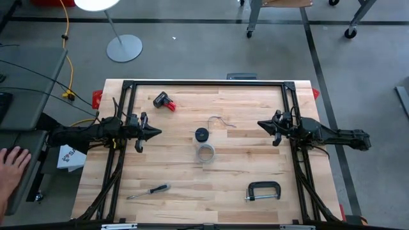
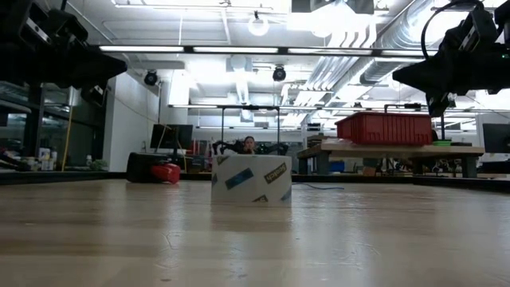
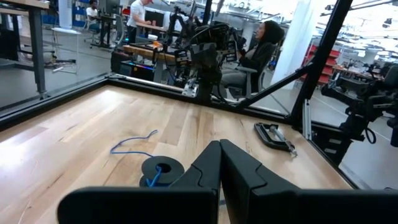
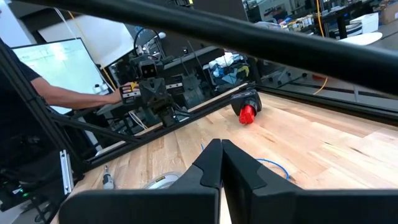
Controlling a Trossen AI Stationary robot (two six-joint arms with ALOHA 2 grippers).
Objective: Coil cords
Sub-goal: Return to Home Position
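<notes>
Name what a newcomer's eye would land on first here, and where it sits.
The left end effector and right end effector, both shut, face each other from opposite sides, held above the wooden table. Between them, mid-table, lies a black spool trailing a blue cord, with a roll of tape beside it.

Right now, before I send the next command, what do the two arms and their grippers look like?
The left arm and right arm are both matte black, slim and jointed, with thin black cables looped along them. Each ends in a black gripper, the left gripper and right gripper, whose two angular, wedge-shaped fingers taper to a narrow tip. No markings show.
</notes>
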